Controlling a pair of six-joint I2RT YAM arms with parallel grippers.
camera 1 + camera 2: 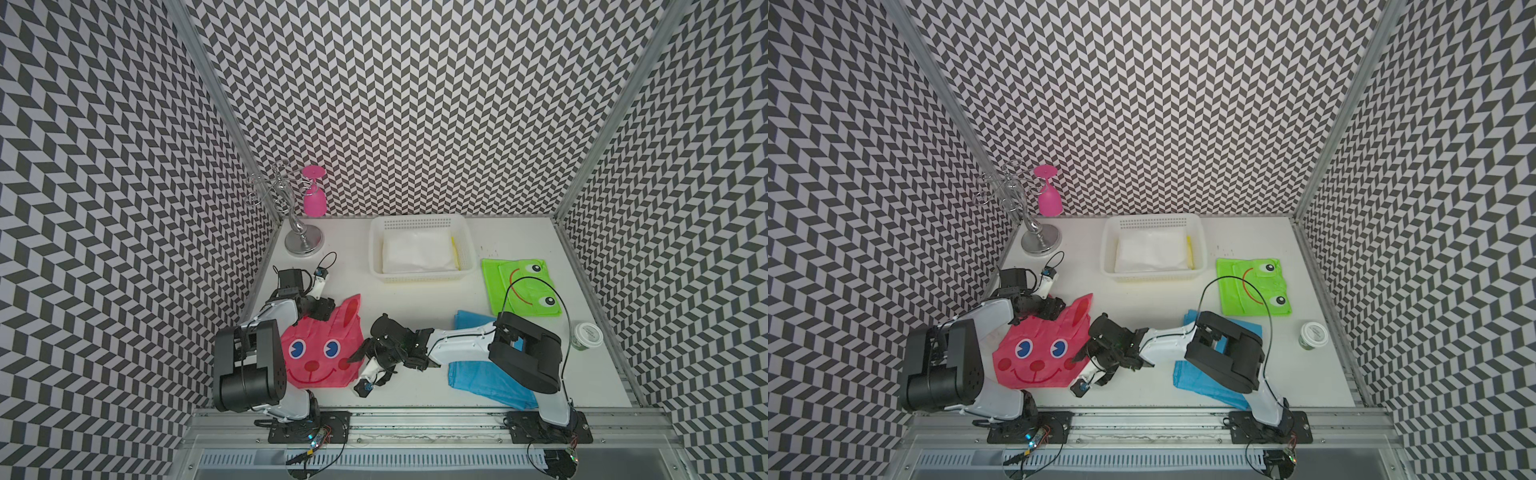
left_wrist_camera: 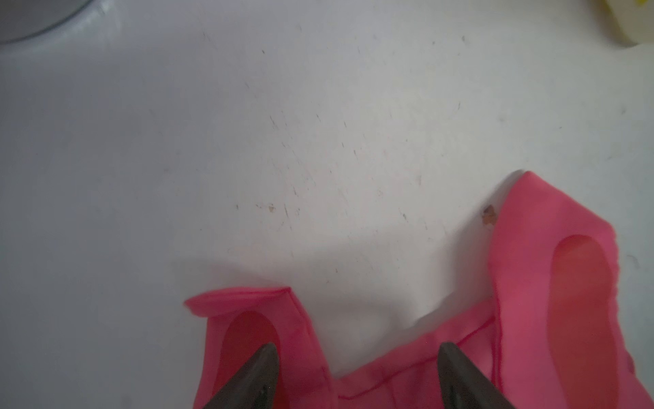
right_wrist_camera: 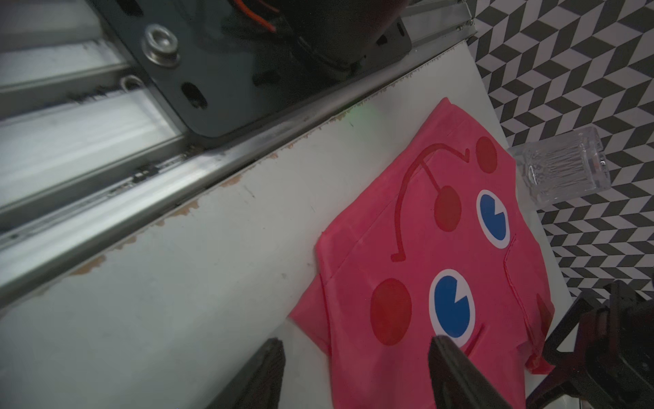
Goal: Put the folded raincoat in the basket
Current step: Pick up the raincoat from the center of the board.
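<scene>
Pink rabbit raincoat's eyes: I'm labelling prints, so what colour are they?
The eyes are blue on white ovals, clearest in the right wrist view.

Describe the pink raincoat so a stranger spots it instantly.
On the white table, look near the left arm. The pink raincoat lies there. Unlike the green frog raincoat and the blue raincoat, it shows a blue-eyed bunny face.

you're in a robot lab cell: chevron walls (image 1: 415, 104) all round, an aluminium rail (image 3: 106, 184) near the right gripper (image 3: 354, 357).
</scene>
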